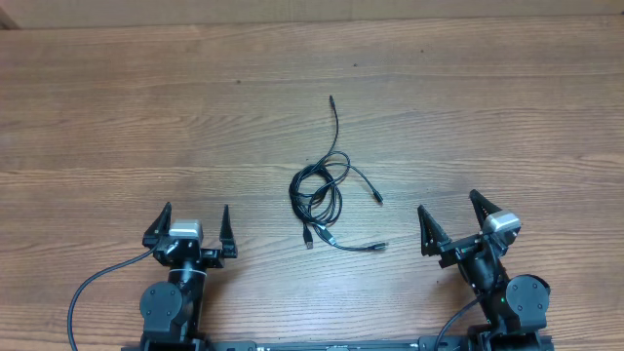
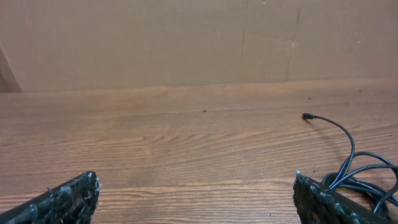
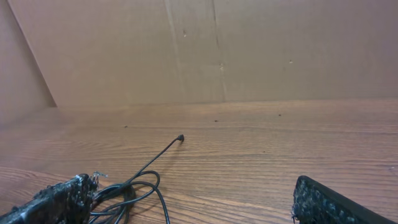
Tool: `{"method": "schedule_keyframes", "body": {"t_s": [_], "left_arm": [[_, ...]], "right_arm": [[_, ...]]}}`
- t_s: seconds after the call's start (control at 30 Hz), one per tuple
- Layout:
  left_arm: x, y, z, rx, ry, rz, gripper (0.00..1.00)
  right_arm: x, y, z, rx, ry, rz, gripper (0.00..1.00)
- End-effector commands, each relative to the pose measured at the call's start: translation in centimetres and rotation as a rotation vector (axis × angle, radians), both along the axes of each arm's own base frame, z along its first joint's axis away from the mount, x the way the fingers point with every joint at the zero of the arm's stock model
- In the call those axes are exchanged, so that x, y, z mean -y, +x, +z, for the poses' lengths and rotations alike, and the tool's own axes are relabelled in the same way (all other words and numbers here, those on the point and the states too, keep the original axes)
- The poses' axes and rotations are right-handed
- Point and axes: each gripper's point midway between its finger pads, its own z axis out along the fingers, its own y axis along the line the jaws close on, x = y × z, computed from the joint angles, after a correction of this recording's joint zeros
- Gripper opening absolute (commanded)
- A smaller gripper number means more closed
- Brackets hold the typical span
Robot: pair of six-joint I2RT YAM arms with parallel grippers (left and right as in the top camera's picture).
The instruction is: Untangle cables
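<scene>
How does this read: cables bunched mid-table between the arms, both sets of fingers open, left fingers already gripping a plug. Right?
Not quite. The left fingers grip nothing: in the overhead view they stand open and well apart from the cables. The rest holds: cables bunched mid-table between the arms, right fingers open too.

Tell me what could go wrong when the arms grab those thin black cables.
The thin black cables overlap in tight loops, so a pinch may catch several strands and tighten the tangle. They lie flat on the wooden table, so the open left gripper or right gripper might miss.
</scene>
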Motion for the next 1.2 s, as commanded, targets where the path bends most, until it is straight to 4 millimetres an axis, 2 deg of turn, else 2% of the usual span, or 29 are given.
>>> {"method": "schedule_keyframes", "body": {"t_s": [0.0, 0.97, 1.17], "left_arm": [[0.1, 0.0, 0.1, 0.009, 0.018, -0.01, 1.0], [0.4, -0.1, 0.1, 0.005, 0.011, -0.026, 1.0], [1.6, -0.4, 0.1, -0.01, 0.048, -0.099, 1.0]], "right_arm": [[0.2, 0.1, -0.1, 0.004, 0.004, -0.009, 1.0], [0.2, 0.1, -0.1, 0.004, 0.004, -0.009, 1.0], [0.2, 0.1, -0.1, 0.004, 0.004, -0.009, 1.0]]}}
